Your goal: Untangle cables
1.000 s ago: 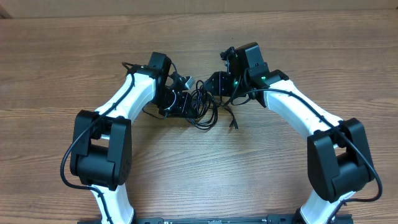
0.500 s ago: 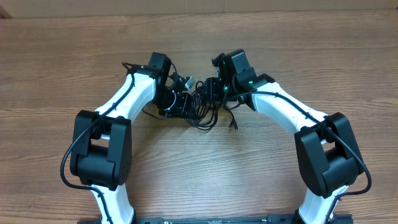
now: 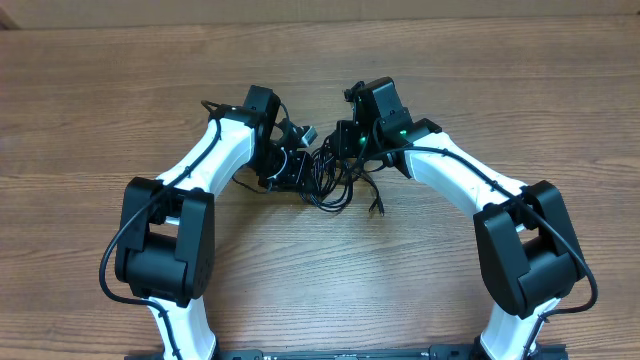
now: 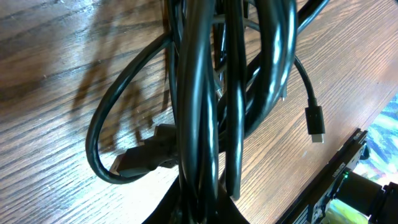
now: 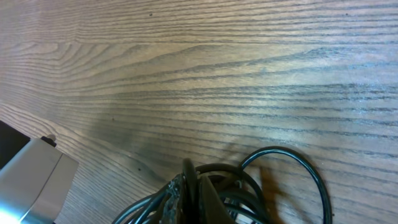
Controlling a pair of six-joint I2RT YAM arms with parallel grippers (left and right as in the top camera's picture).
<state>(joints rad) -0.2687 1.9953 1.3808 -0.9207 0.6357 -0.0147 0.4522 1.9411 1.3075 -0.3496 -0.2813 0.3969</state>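
The cables [image 3: 332,182] are a bunch of thin black cords lying in loops on the wooden table between my two arms. My left gripper [image 3: 298,170] is shut on the bunch's left side. In the left wrist view, several strands [image 4: 205,93] run straight up from the pinched jaws. A small plug [image 4: 316,122] hangs loose at the right, and another connector [image 4: 144,157] lies at the left. My right gripper [image 3: 336,150] is shut on the bunch from the upper right. Its fingers [image 5: 198,194] pinch one strand, and a loop [image 5: 309,177] curves off to the right.
One loose cord end [image 3: 378,207] trails onto the table toward the front. The two grippers are very close together over the bunch. A grey-white block [image 5: 30,180] shows at the lower left of the right wrist view. A black rail at the table's front edge shows in the left wrist view's lower right corner.
My right gripper has moved left into the bunch and shut on a strand. The left gripper has kept its grip and shifted slightly.
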